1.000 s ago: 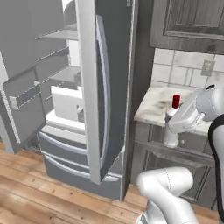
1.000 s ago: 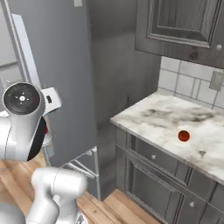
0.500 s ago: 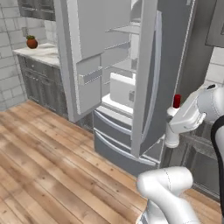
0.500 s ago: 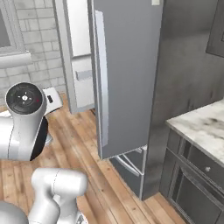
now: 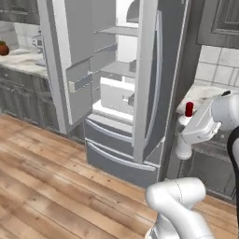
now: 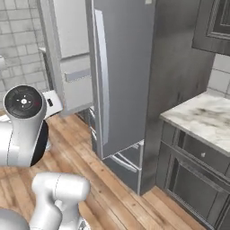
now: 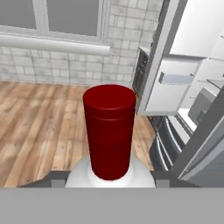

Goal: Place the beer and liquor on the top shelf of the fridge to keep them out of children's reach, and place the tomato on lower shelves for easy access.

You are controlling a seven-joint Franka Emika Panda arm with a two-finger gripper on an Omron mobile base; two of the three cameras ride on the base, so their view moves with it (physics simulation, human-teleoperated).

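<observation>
Carrying the liquor (image 5: 185, 133) upright, claw (image 5: 186, 140) clamped on its body, beside the fridge (image 5: 140, 79); left door open, so the top shelf (image 5: 119, 31) is reachable.

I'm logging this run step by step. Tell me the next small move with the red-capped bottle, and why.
Probably turn the base to face the open fridge, keeping the arm still. The liquor sits in the gripper, its red cap right before the hand camera, while the top shelf stands higher and off to the left, past the right door.
</observation>
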